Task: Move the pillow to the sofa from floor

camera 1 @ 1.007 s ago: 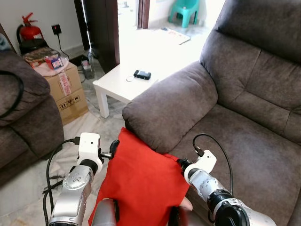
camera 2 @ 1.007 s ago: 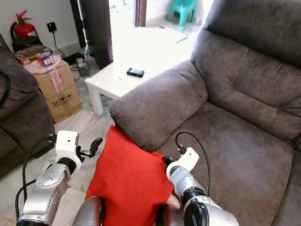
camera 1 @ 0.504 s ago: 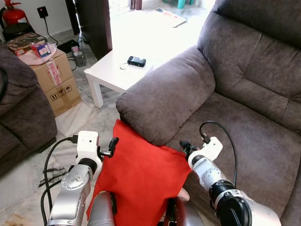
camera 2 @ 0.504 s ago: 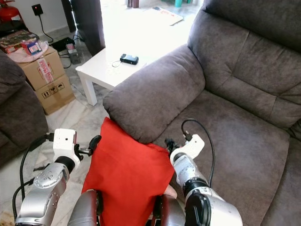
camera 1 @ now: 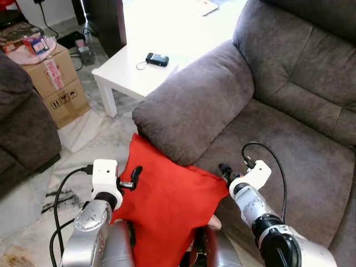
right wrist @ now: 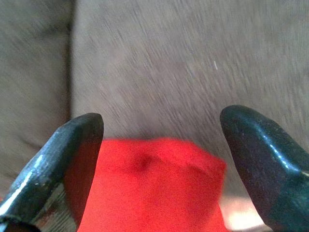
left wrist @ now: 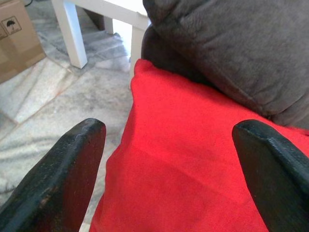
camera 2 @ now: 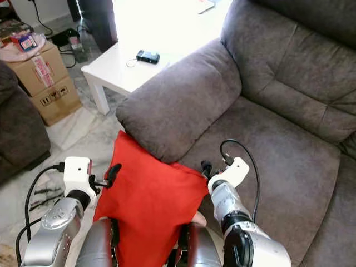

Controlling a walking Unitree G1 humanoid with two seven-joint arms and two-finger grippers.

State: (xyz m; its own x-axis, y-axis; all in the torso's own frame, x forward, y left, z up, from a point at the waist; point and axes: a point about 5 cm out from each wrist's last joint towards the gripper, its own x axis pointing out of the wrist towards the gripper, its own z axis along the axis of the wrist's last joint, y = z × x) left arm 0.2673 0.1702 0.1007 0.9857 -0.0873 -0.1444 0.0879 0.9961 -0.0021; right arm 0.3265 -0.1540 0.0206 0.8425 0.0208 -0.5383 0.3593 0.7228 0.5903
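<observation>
The red pillow (camera 1: 167, 206) has the left pincer (camera 1: 135, 175) over its left side and the right pincer (camera 1: 223, 169) at its right corner, both spread wide. Close both on the pillow's edges and lift it onto the sofa (camera 1: 289, 150) seat just ahead.

light: bright daylight, far floor overexposed | head views: sharp | right wrist: motion-blurred

In the upper left of the frame we see a low white square table (camera 1: 129, 75) with a small black device (camera 1: 157, 59) lying on its top. Further left stands a brown cardboard box (camera 1: 55, 86) with packets on it, on a pale marble floor (camera 1: 83, 130). A dark brown armchair (camera 1: 22, 128) fills the left edge.
</observation>
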